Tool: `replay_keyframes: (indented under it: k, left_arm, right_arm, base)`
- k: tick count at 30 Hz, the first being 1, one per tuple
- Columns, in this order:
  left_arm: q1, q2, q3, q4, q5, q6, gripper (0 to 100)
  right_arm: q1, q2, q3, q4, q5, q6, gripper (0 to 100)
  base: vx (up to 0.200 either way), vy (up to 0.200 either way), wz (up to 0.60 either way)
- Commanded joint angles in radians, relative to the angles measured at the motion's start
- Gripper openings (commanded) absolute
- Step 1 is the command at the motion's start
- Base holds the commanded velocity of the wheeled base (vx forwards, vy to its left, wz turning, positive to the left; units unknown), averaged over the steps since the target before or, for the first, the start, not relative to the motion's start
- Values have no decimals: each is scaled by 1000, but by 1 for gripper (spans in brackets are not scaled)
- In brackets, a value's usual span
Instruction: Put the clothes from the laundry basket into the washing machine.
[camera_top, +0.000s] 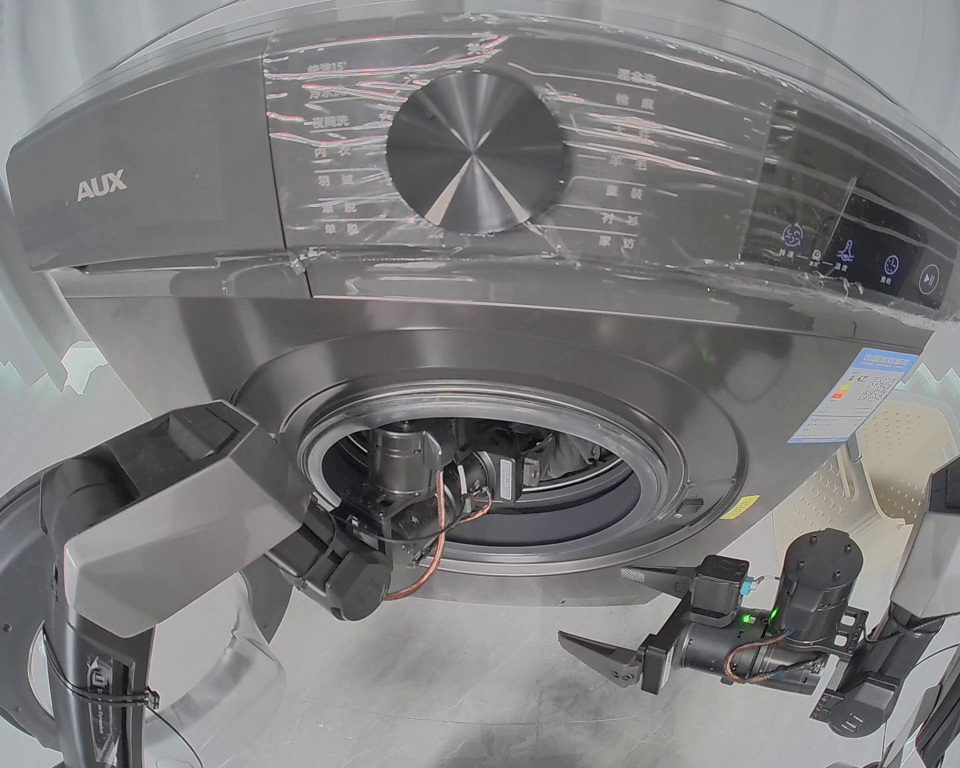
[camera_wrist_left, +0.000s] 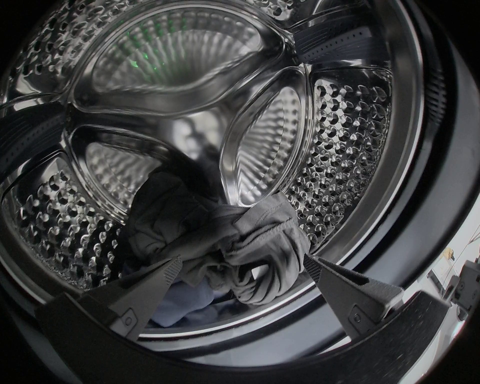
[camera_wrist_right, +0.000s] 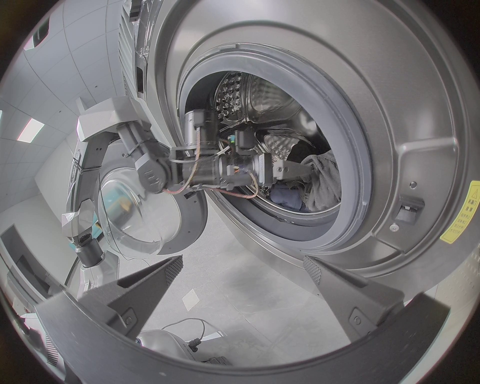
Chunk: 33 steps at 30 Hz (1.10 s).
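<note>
The washing machine (camera_top: 200, 330) stands with its round door (camera_wrist_right: 140, 215) swung wide to the robot's left. The left arm goes in through the opening, so the left gripper (camera_wrist_left: 242, 259) sits inside the steel drum (camera_wrist_left: 350, 125). Its two fingers stand well apart and hold nothing.

A crumpled grey garment (camera_wrist_left: 250, 240) lies in the drum, on the low part of the perforated wall. In the left wrist view it sits just beyond the spread fingertips, with its bunched end in line with the gap between them. The right wrist view shows one finger reaching right up to the cloth. Whether finger and cloth touch cannot be told. A blue garment (camera_wrist_left: 180, 300) lies beside the grey one, partly under it and nearer the drum's front rim, close to one of the fingers.

The right gripper (camera_top: 595, 605) hangs outside the machine, below and to the right of the opening, over the pale floor (camera_top: 480, 690). Its fingers are also spread and empty, pointing toward the robot's left, well apart from both garments.

A cream laundry basket (camera_top: 900, 450) with a perforated wall stands to the right of the machine, behind the right arm. What it holds cannot be made out.
</note>
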Motion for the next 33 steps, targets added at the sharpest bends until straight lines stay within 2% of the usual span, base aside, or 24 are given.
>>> replay_keyframes:
  k: [1, 12, 16, 19, 21, 25, 29, 32, 33]
  left_arm:
    - [-32, -3, 123, -90, 20, 0, 100]
    - [-61, 14, 186, -183, 43, -6, 100]
    - [-72, -32, 253, -248, 60, -11, 100]
    - [-93, -99, 345, -274, 60, -24, 100]
    - [-109, -162, 429, -300, 62, -47, 100]
    - [-118, -254, 560, -347, 62, -73, 100]
    - [-142, -362, 735, -406, 62, -77, 100]
    - [-158, -408, 801, -433, 62, -80, 100]
    - [-162, -454, 851, -458, 58, -80, 100]
  right_arm:
    - [0, -4, 6, -1, 1, 0, 100]
    - [-5, -9, 9, -1, -1, 0, 100]
    - [-8, -35, 13, -1, -1, -2, 100]
    - [-11, -67, 13, -1, -4, 0, 100]
    - [-20, -95, 26, -1, -5, -2, 100]
    - [-22, -124, 55, -1, -7, 0, 100]
    - [-22, -152, 96, -1, -11, 1, 100]
    - [-23, -170, 115, -1, -14, 3, 100]
    - [-25, -198, 136, -1, -33, 6, 100]
  base:
    - [0, 0, 0]
    - [0, 0, 0]
    - [0, 0, 0]
    - [0, 0, 0]
    - [0, 0, 0]
    - [0, 0, 0]
    - [0, 0, 0]
    - [0, 0, 0]
    - [0, 0, 0]
